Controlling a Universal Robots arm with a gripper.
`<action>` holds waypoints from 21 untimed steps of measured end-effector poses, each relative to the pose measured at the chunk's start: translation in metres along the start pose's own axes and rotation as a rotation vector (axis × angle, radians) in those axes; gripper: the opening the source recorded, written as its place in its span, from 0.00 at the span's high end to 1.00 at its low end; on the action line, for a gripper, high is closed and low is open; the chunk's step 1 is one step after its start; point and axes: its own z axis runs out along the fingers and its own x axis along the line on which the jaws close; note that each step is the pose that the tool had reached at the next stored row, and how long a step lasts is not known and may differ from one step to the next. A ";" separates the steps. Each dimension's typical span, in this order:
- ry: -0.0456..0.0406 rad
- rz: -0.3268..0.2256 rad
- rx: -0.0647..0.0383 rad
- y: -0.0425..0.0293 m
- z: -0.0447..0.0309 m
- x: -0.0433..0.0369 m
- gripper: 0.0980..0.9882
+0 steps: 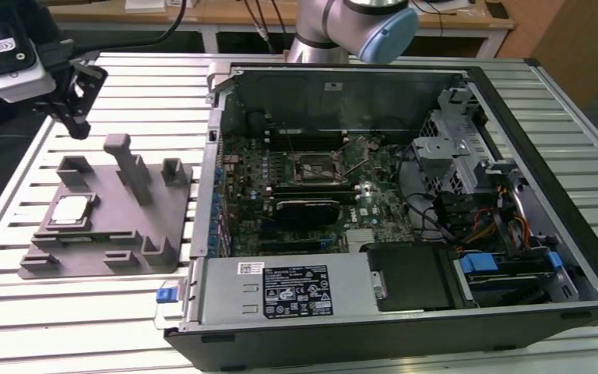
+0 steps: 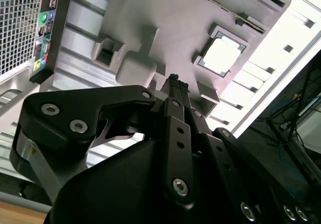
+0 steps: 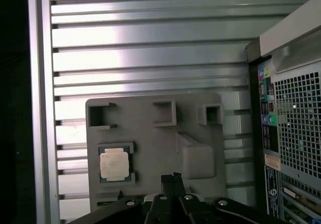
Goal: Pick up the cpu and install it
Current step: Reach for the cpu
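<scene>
Exterior view: cpu (image 1: pixel 71 210) seated in fixture block (image 1: pixel 122 243) pocket; second wrist view: fingers (image 2: pixel 176 113) together, empty, near fixture block

Harsh glare on cpu (image 2: pixel 222 54) and table (image 2: pixel 273 71)

Fixture (image 3: pixel 150 148) edge — behind fingers (image 3: pixel 168 185) (first wrist view)

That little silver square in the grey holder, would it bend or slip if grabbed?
Probably stiff: the cpu looks like a flat metal-topped plate. Its shiny top may be slippery. Seated in a recess of the grey fixture block, it likely won't slide when pushed, and being flat shouldn't roll.
</scene>
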 end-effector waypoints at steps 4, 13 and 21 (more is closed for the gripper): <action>0.0000 0.000 0.000 -0.0006 0.0031 0.0065 0.99; 0.0000 0.000 0.000 -0.0024 0.0124 0.0222 0.99; 0.0001 0.000 0.000 -0.0046 0.0221 0.0331 0.99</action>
